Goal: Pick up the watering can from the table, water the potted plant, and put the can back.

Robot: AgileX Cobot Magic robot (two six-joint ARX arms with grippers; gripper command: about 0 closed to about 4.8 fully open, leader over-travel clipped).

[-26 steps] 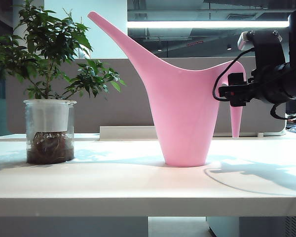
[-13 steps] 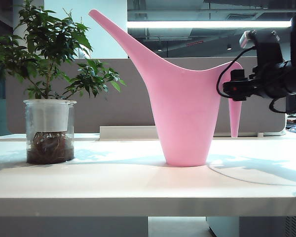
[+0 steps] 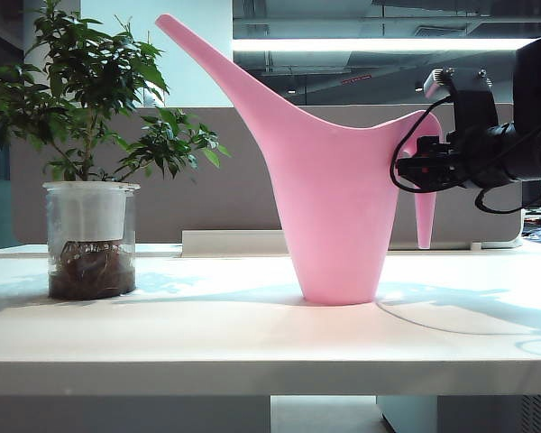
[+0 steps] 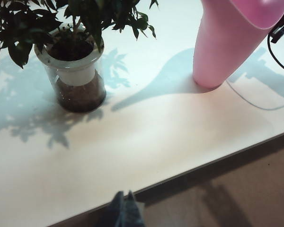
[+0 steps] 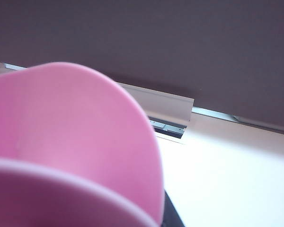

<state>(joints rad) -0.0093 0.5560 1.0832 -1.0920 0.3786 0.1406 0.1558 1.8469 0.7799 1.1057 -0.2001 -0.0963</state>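
Note:
The pink watering can (image 3: pixel 334 207) stands upright on the white table (image 3: pixel 252 347), spout slanting up toward the potted plant (image 3: pixel 90 135) at the left. My right gripper (image 3: pixel 421 168) reaches in from the right and is closed around the top of the can's arched handle. In the right wrist view the pink can (image 5: pixel 75 142) fills the near field and only one dark finger (image 5: pixel 169 213) shows beside it. My left gripper (image 4: pixel 124 208) is shut and empty, hovering past the table's front edge, well short of the plant (image 4: pixel 75 61) and the can (image 4: pixel 227 47).
A grey partition wall (image 3: pixel 243 180) runs behind the table, with a white cable tray (image 3: pixel 234 242) along its foot. The shadow of a black cable (image 4: pixel 255 97) lies on the table beside the can. The floor (image 4: pixel 236 198) shows below the front edge.
My right gripper has moved left and slightly down onto the handle and its jaws have narrowed. The can's spout and handle tip have shifted a little left. The left arm has stayed put.

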